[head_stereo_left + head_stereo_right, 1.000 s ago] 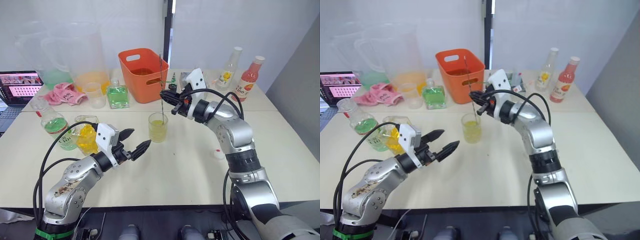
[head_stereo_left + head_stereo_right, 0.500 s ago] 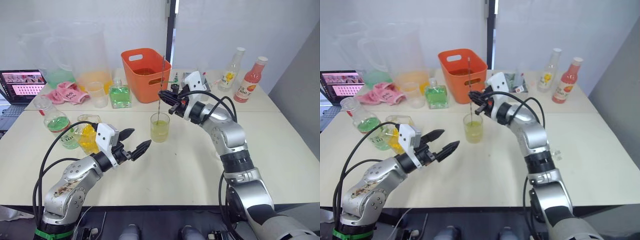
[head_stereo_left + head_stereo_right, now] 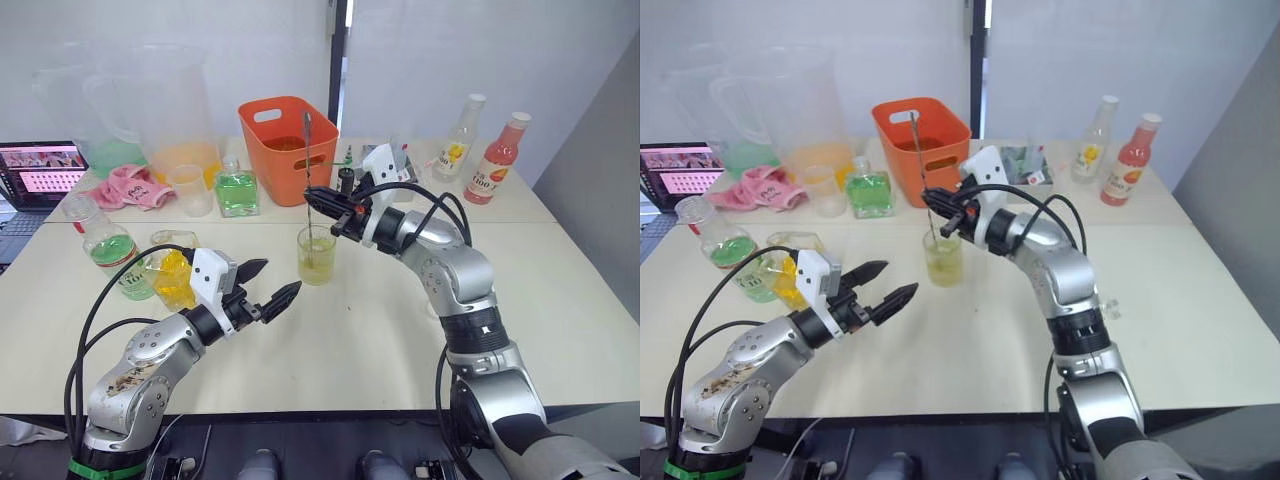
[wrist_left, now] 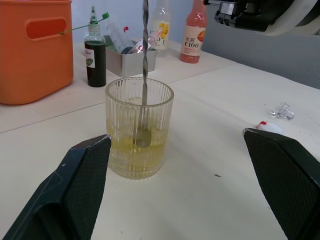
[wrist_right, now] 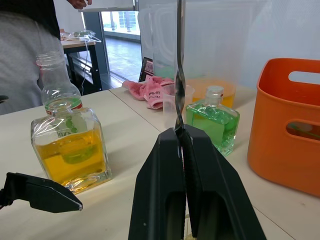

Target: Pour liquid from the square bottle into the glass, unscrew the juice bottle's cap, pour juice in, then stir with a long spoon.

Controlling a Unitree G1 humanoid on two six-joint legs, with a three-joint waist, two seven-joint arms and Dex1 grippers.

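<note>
— What's nearest you on the table?

— My left gripper (image 3: pixel 268 287), fingers spread wide and holding nothing, hovering low over the table (image 3: pixel 380 330) and pointing toward the glass (image 3: pixel 316 254). Just to its left stands the square bottle (image 3: pixel 174 277), part full of yellow liquid, with a round bottle of green liquid (image 3: pixel 107 247) beside it.

— And the glass itself?

— Upright near the middle of the table, ribbed, holding pale yellow liquid at the bottom. The long spoon (image 4: pixel 144 60) stands in it — its bowl is under the liquid and its twisted stem rises steeply above the rim. My right gripper (image 3: pixel 322 206) is above the glass, fingers pressed together on the stem.

— Farther back?

— A small white cap (image 3: pixel 437 309) lies on the table to the right. Behind the glass sit an orange basket (image 3: pixel 286 150) and a green flask (image 3: pixel 236 189); two juice bottles (image 3: pixel 497 161) stand at the far right.
</note>
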